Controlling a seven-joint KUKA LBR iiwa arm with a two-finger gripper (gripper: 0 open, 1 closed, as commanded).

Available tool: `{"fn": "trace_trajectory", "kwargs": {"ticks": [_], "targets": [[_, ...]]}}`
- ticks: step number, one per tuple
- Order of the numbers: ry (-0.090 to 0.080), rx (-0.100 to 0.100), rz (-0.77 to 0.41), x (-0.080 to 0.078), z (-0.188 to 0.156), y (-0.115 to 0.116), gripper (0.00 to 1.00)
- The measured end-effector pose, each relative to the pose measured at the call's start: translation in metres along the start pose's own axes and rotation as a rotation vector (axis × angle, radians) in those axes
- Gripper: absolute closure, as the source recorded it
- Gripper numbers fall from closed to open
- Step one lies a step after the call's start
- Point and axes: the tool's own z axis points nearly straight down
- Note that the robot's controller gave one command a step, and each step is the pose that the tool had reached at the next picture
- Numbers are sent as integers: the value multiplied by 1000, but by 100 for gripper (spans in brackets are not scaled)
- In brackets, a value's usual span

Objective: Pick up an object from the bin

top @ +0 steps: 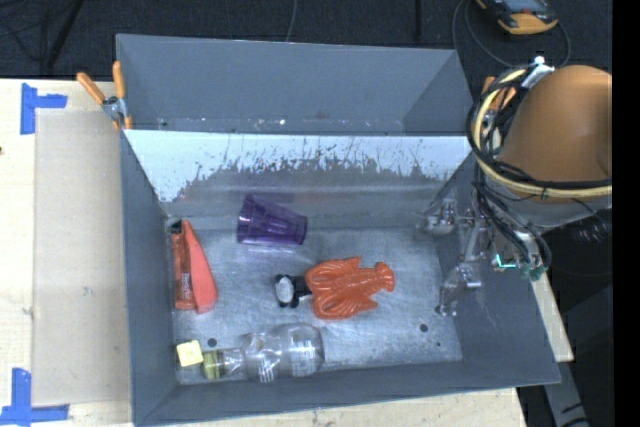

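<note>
One gripper point(448, 260), low in the right end of the bin point(300, 95), over bare grey floor. Fingers stand apart, wide, with nothing between them. No thing held.

Behind the gripper, toward the view's right: orange cover point(565, 130) on the wrist, with looped cables point(490, 130) round its near side, above the bin's right rim.

Nearest thing: orange-red lobster toy point(348, 287), to the gripper's left, lying flat on the floor, tail pointing toward the gripper. Clear gap of floor between toy and gripper; not touching.

Next out: small black piece point(288, 290) with a pale round face, just at the lobster toy's far end from the gripper. Touching the toy or only beside it: cannot tell.

Further left and toward the back wall: purple cup point(270, 221), on its side, apart from the toy.

Further left and toward the front wall: clear plastic bottle point(275, 352), on its side, along the front edge of the floor. Small pale yellow block point(188, 353) by the bottle end farthest from the gripper.

Farthest from the gripper: red wedge point(195, 273), lying along the bin's left wall, narrow end toward the back, well apart from the gripper.

Six loose things in all besides the block, spread out singly but for an orange-brown packet against the red wedge, no heap. All lie left of the gripper.
</note>
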Motion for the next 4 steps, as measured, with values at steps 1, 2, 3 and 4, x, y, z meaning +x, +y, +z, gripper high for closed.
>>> {"fn": "trace_trajectory", "kwargs": {"ticks": [1,2,3,4], "targets": [[-7,1,-2,-1,-3,0,0],[-12,2,-85,-16,43,27,0],[-9,1,-213,-40,75,88,0],[-7,2,-346,-46,93,81,0]]}}
